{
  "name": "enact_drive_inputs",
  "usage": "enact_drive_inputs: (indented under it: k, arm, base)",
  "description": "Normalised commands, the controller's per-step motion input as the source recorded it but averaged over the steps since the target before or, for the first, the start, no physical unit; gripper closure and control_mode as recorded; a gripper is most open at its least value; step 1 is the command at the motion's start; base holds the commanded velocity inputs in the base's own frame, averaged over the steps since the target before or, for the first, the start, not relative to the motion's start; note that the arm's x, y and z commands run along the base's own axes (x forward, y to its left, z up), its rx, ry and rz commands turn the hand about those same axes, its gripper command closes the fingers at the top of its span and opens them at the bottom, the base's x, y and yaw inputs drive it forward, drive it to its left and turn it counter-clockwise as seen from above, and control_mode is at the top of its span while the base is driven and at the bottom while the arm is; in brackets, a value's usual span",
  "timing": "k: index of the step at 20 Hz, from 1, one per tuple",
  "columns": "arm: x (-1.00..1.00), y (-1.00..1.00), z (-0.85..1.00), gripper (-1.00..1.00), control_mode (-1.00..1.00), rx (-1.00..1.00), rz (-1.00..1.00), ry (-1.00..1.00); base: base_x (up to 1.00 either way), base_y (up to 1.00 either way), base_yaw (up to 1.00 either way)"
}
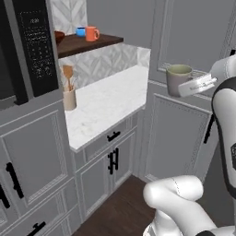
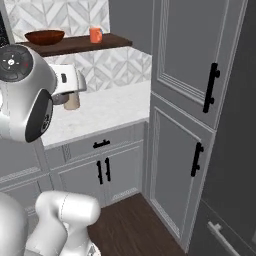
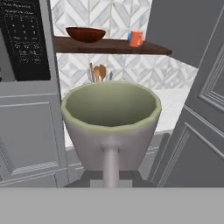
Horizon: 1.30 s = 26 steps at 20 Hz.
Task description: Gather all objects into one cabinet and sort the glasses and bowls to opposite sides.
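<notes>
My gripper [image 1: 189, 87] is shut on the handle side of the grey mug with the olive-green rim [image 1: 177, 79], holding it upright in the air in front of the tall grey doors. In the hand view the mug [image 3: 110, 124] is close up, empty, and hides my fingertips. The dark brown shelf [image 1: 94, 43] [image 3: 114, 45] hangs above the counter. On it stand the wooden bowl [image 1: 59, 36] [image 2: 45, 36] [image 3: 85, 34] at the left, and the orange mug [image 1: 92, 33] [image 2: 95, 35] [image 3: 136, 38] with the blue cup [image 1: 81, 32] beside it further right.
A white marble counter [image 1: 108, 101] lies below the shelf, with a beige utensil holder [image 1: 69, 97] holding wooden spoons at its back left. A black microwave [image 1: 32, 50] stands left of the shelf. Tall grey doors with black handles [image 2: 212, 87] rise at the right.
</notes>
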Motion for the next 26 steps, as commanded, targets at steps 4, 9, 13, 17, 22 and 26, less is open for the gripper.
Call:
enact_drive_inputs:
  k: [4, 9, 13, 17, 22, 26]
  arm:
    - [0.0, 0.0, 0.0, 1.0, 1.0, 0.0, 0.0, 0.0]
    - [0.0, 0.0, 0.0, 1.0, 1.0, 0.0, 0.0, 0.0]
    - [0.0, 0.0, 0.0, 1.0, 1.0, 0.0, 0.0, 0.0]
    - [0.0, 0.0, 0.0, 1.0, 1.0, 0.0, 0.0, 0.0]
    - [0.0, 0.0, 0.0, 1.0, 1.0, 0.0, 0.0, 0.0]
    - [0.0, 0.0, 0.0, 1.0, 1.0, 0.0, 0.0, 0.0]
  base:
    - [0.88, 0.0, 0.25]
    - [0.68, 0.0, 0.23]
    - [0.26, 0.0, 0.26]
    - [0.02, 0.0, 0.32]
    - [0.29, 0.0, 0.31]
    - [0.77, -0.15, 0.11]
